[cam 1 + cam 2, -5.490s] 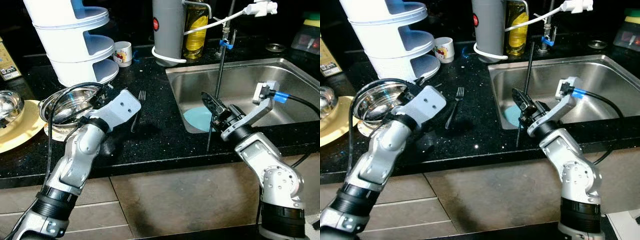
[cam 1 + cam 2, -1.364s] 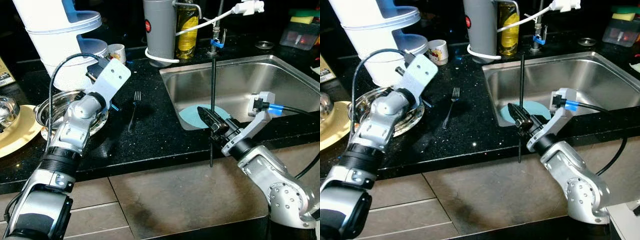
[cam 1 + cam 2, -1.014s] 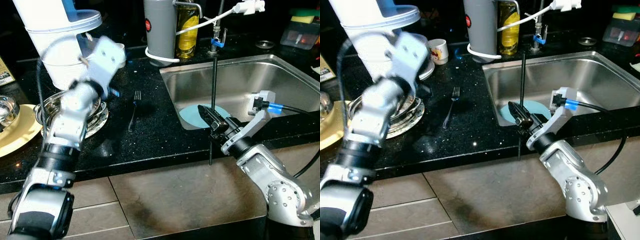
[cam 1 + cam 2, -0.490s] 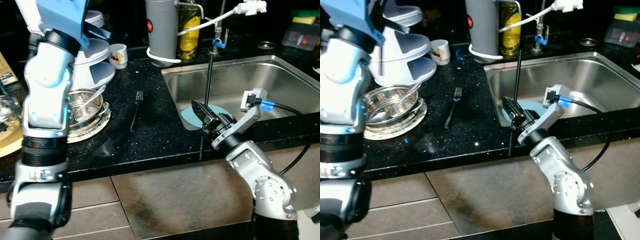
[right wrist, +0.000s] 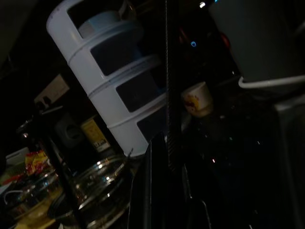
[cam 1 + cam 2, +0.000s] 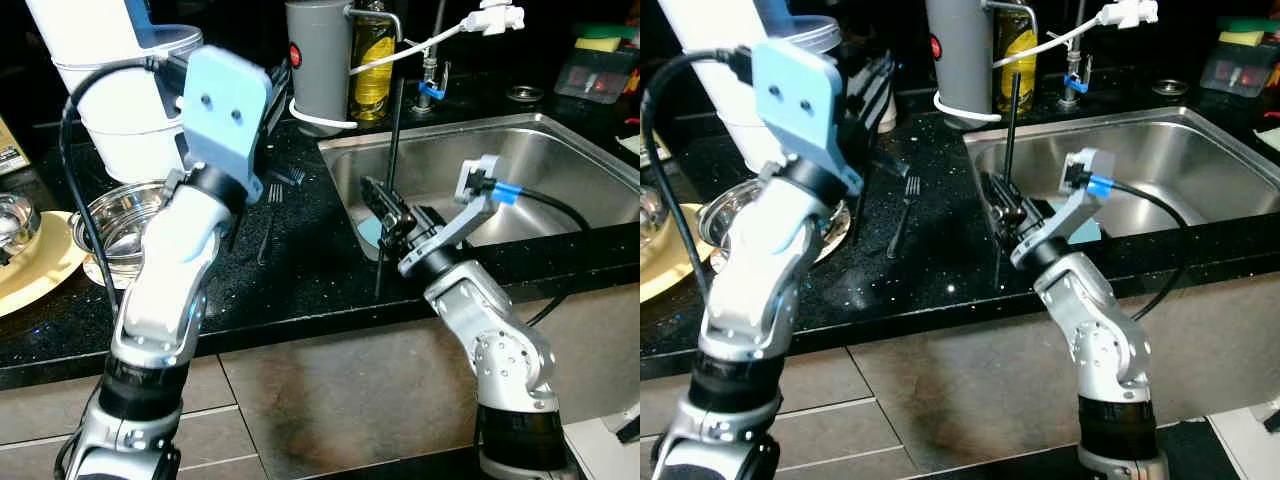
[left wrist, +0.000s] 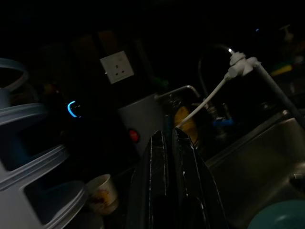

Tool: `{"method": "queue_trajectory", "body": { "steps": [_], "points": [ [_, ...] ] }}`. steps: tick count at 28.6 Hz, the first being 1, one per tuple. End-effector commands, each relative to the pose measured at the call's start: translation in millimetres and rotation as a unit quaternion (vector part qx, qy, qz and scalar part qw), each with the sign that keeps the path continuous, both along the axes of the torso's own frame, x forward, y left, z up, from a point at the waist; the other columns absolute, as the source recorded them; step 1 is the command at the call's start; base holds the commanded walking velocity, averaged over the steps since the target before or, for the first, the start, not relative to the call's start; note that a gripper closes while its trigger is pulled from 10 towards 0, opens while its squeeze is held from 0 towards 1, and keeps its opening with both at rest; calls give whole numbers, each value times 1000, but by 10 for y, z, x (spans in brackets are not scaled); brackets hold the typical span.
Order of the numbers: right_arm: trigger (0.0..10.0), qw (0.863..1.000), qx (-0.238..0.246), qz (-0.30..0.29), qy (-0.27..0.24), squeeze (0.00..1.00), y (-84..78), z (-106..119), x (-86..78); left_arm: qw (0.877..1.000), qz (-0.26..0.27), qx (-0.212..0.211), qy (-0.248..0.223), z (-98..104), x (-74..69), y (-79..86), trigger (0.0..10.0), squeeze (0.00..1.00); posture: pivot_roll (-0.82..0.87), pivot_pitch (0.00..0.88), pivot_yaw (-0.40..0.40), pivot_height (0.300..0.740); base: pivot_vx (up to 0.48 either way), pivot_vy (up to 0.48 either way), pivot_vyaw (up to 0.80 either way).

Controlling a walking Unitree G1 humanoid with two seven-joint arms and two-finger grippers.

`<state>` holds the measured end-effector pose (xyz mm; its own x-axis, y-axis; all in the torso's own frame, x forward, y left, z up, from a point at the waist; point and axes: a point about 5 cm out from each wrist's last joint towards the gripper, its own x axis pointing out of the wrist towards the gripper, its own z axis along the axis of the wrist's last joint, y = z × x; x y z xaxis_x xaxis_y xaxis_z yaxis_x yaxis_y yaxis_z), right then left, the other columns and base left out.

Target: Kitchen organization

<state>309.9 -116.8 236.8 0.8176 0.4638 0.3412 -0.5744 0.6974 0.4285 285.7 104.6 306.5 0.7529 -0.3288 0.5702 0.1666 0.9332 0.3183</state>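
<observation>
Left claw (image 7: pixel 167 143) of ours is raised above the black desk (image 6: pixel 310 270), its two fingers pressed together on a black object, pointing toward the back wall and the grey canister (image 6: pixel 318 55). At far left on the desk we see a yellow plate (image 6: pixel 30 275), then a steel bowl (image 6: pixel 120 225) sitting on a glass dish, with the white tiered rack (image 6: pixel 110 100) behind it. A small printed cup (image 5: pixel 198 98) stands near the rack's foot. Further right a fork (image 6: pixel 270 215) lies flat on the desk, apart from the bowl and short of the sink (image 6: pixel 520 160). Behind the sink edge stands a bottle of yellow liquid (image 6: pixel 372 60) just beside the canister. Our right claw (image 6: pixel 392 222) sits over the sink's near left corner, clamped on a thin black rod (image 6: pixel 390 150) held nearly upright. A teal plate (image 6: pixel 368 228) lies in the sink, just behind that claw.
</observation>
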Motion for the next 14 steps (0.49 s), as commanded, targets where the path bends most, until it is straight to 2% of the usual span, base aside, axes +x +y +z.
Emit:
{"method": "queue_trajectory", "body": {
  "steps": [1,6,10,14],
  "points": [
    [10000,1000,0,0,-3,0,15,-11,50,1000,27,10,-8,12,-49,20,10000,0,-39,0,23,740,0,0,0],
    [10000,1000,-2,-1,-13,0,19,13,134,997,62,34,-19,35,-64,114,10000,0,-13,0,15,740,0,0,0],
    [10000,1000,-1,5,-18,0,34,31,157,996,71,45,-30,82,-62,141,10000,0,-9,0,17,740,0,0,0],
    [10000,999,0,16,-30,0,73,66,184,995,74,52,-41,149,-49,147,10000,0,-11,0,23,740,0,-362,0]
  ]
}}
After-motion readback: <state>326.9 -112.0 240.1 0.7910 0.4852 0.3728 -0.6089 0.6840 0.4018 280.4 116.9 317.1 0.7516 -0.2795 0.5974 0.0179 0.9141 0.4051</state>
